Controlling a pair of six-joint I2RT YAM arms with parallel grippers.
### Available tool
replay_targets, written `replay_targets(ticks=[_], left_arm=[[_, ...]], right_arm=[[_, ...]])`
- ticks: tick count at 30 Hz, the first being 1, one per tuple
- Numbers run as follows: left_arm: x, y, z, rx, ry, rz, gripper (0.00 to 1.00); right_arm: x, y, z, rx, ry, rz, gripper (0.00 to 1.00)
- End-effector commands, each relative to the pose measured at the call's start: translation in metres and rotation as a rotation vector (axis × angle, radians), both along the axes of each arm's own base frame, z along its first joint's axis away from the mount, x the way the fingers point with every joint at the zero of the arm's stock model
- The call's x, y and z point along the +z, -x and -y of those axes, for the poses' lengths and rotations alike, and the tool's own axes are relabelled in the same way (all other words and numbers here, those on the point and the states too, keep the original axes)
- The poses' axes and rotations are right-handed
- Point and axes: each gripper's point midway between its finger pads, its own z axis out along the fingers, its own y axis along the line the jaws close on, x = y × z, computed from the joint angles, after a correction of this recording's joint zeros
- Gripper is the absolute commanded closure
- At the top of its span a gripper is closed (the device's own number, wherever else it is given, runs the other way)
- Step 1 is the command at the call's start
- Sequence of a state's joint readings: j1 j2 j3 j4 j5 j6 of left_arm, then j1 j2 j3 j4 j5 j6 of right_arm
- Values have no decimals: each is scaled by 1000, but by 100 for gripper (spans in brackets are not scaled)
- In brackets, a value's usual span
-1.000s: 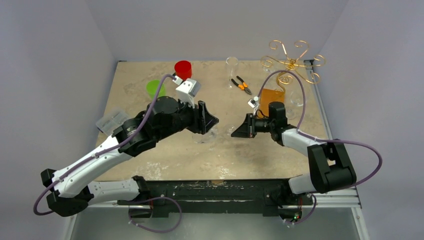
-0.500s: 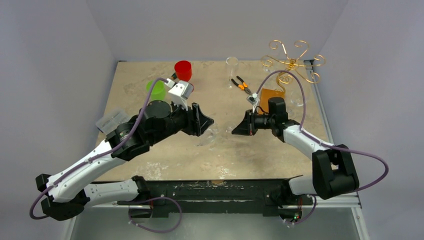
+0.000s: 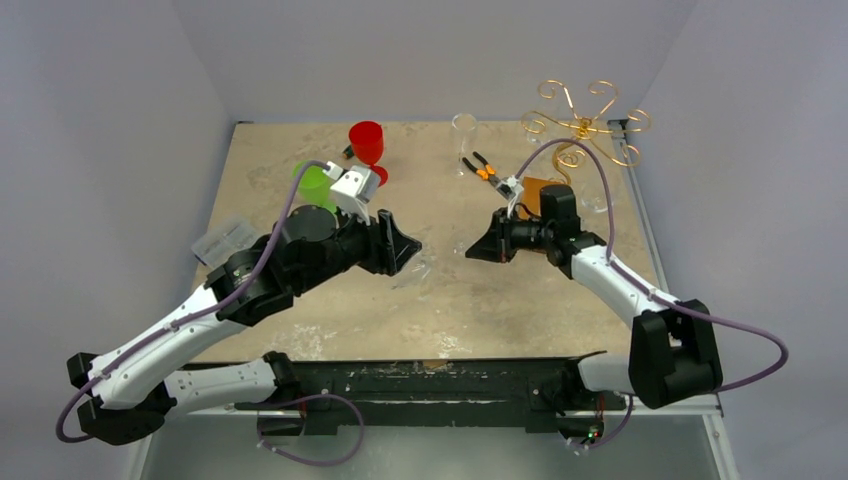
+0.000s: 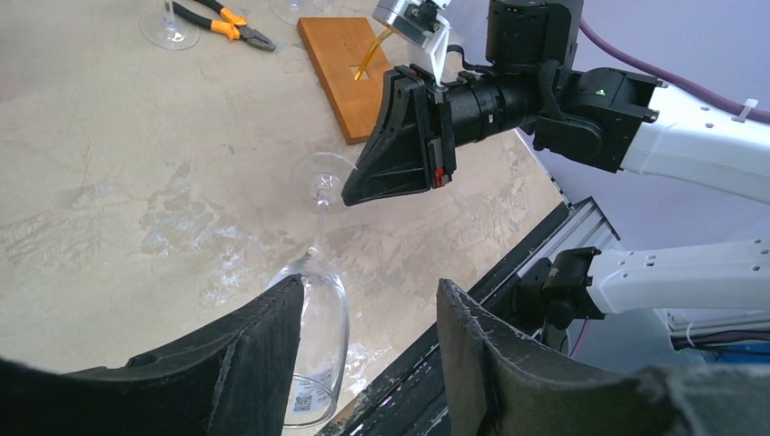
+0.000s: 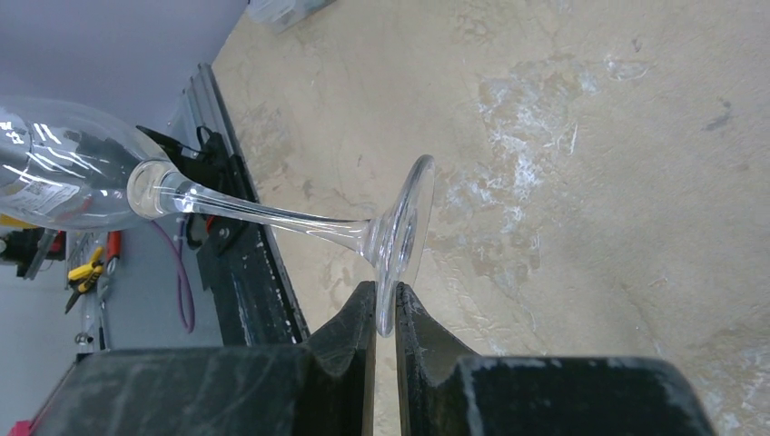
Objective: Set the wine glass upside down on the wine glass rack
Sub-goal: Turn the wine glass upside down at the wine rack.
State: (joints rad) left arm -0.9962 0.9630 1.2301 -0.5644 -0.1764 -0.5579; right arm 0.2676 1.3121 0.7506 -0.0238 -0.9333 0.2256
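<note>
Pinches the foot rim of the wine glass (image 5: pixel 399 241) in the right tool (image 5: pixel 385 295), jaws nearly closed. Holds it sideways above the middle of the tabletop (image 3: pixel 430 300). Holds the left tool (image 4: pixel 370 283) open around the bowl, ungripped. Shows the wine glass rack (image 3: pixel 585 125) at the far right corner.

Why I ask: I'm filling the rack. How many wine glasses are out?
6 glasses: one mid-table, its foot in the right gripper; one upright by the pliers; one faint, right of the rack base; another clear one behind it; one red and one green at the back left. More may be hidden.

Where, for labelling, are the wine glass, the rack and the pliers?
wine glass (image 5: pixel 272 216): right wrist view, its stem.
wine glass rack (image 4: pixel 334 82): left wrist view, wooden base.
pliers (image 3: pixel 487 173): top external view, orange middle.
</note>
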Motion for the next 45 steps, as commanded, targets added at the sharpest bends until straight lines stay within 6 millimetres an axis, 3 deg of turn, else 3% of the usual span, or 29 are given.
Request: replay_targets(ticks=[1, 9, 16, 26, 30, 35, 45], left_arm=[[8, 1, -7, 17, 18, 28, 46], [9, 2, -12, 25, 16, 39, 45], [10, -1, -23, 47, -26, 71, 40], [34, 1, -68, 136, -87, 164, 36], [41, 3, -90, 183, -108, 197, 33], [38, 6, -108, 218, -123, 208, 29], [23, 3, -125, 278, -176, 217, 17]], right_arm=[[37, -13, 0, -8, -13, 122, 100], [48, -19, 7, -30, 5, 160, 100], [67, -4, 8, 42, 12, 205, 100], [71, 21, 12, 122, 40, 220, 100], [82, 30, 17, 150, 71, 261, 100], [100, 39, 25, 181, 124, 338, 100], [134, 43, 51, 237, 327, 504, 100]])
